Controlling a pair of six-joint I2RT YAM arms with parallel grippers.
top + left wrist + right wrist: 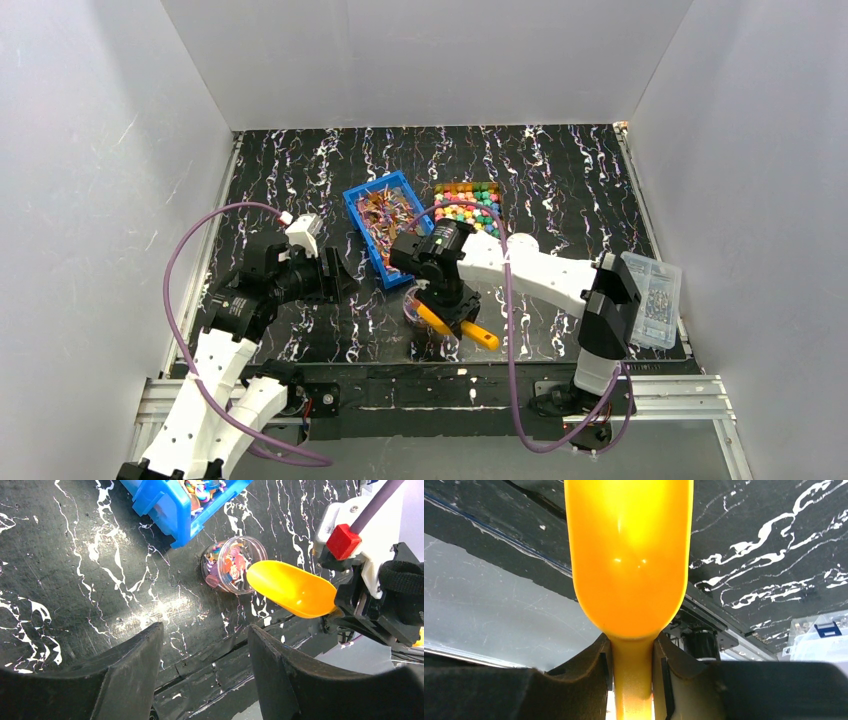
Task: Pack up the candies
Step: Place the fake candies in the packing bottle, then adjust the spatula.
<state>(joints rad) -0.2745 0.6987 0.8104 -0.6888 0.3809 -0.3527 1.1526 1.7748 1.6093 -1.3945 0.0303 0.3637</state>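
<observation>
The candies (467, 204) lie in a heap of mixed bright colours at the back middle of the mat. Some candies (227, 566) are in a small clear jar (234, 564), which stands near the front middle (414, 306). My right gripper (447, 312) is shut on the handle of a yellow scoop (629, 555). The scoop's front end is at the jar's rim (292, 589). Its inside is empty. My left gripper (205, 655) is open and empty, high over the mat to the left of the jar (335, 275).
A blue bin (385, 225) with mixed wrapped pieces stands just left of the candy heap; its corner is close behind the jar (175, 510). A clear lidded box (655, 298) sits at the right edge by the right arm's base. White walls enclose three sides.
</observation>
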